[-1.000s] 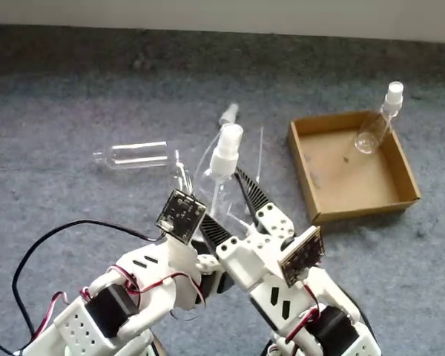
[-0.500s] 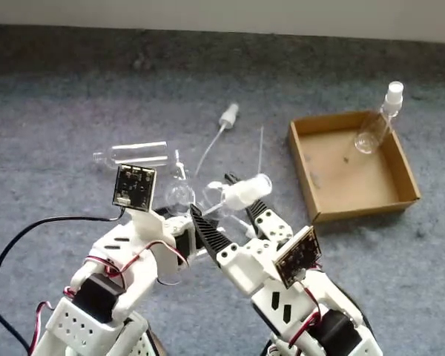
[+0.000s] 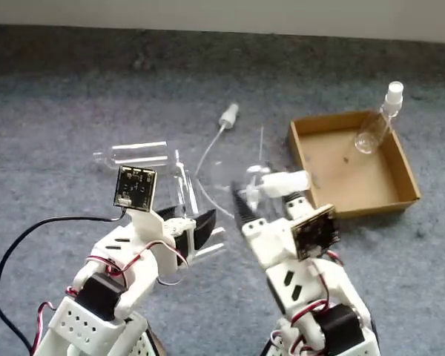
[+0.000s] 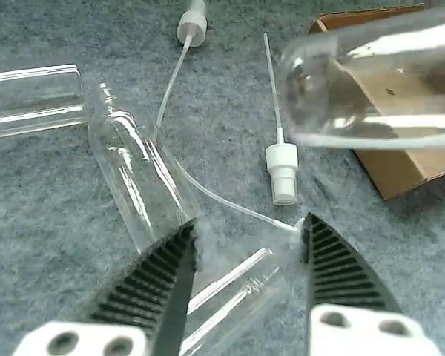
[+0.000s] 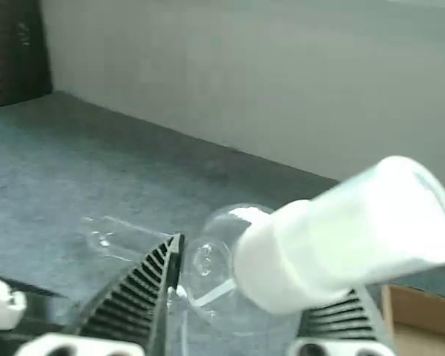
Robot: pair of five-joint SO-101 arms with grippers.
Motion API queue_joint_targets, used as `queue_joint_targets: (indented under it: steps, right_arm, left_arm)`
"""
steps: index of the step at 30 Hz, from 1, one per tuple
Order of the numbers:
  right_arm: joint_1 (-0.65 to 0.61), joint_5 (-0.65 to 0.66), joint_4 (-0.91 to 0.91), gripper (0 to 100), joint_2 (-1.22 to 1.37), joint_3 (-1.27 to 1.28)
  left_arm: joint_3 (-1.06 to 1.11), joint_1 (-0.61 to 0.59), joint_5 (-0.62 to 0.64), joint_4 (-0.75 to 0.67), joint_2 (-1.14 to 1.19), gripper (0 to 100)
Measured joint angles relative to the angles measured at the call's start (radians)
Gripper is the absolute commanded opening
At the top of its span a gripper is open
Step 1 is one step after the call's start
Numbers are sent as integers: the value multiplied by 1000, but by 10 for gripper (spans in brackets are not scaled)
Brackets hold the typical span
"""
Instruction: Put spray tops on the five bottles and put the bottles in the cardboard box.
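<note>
My right gripper (image 3: 271, 199) is shut on a clear bottle (image 5: 221, 276) with a white spray top (image 3: 285, 181), held tilted on its side above the carpet just left of the cardboard box (image 3: 304, 159). In the box leans another capped bottle (image 3: 374, 127). My left gripper (image 4: 250, 226) is open low over a bare bottle (image 4: 237, 291) lying between its fingers (image 4: 159, 285). A second bare bottle (image 4: 133, 178) lies beside it, a third (image 3: 133, 154) farther left. Three loose spray tops (image 4: 282, 174) (image 3: 228, 115) with thin tubes lie on the carpet.
Everything rests on grey carpet (image 3: 59, 111). A pale wall (image 5: 230, 67) runs along the far side. The box's near wall (image 3: 356, 208) stands right of the right arm. Bare carpet lies to the far left and beyond the box.
The right gripper has tipped the capped bottle over and carried it right, toward the box. The left arm has drawn back to the left, off that bottle, and is now over the lying bottles.
</note>
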Motion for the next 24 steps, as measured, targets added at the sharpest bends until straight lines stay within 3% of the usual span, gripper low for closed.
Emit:
queue_joint_targets:
  steps: [3,7,11,19,24]
  right_arm:
    - [101,87,0,120,0,0]
    - [190,147,0,119,17,-6]
    - [307,152,0,119,175,-103]
    - [443,163,-5,119,598,-333]
    - [494,163,-163,119,829,-396]
  left_arm:
    - [0,0,0,-2,0,143]
    - [0,0,0,-2,0,0]
    - [0,0,0,-25,0,59]
    - [0,0,0,-43,0,59]
    - [29,0,0,-49,-2,63]
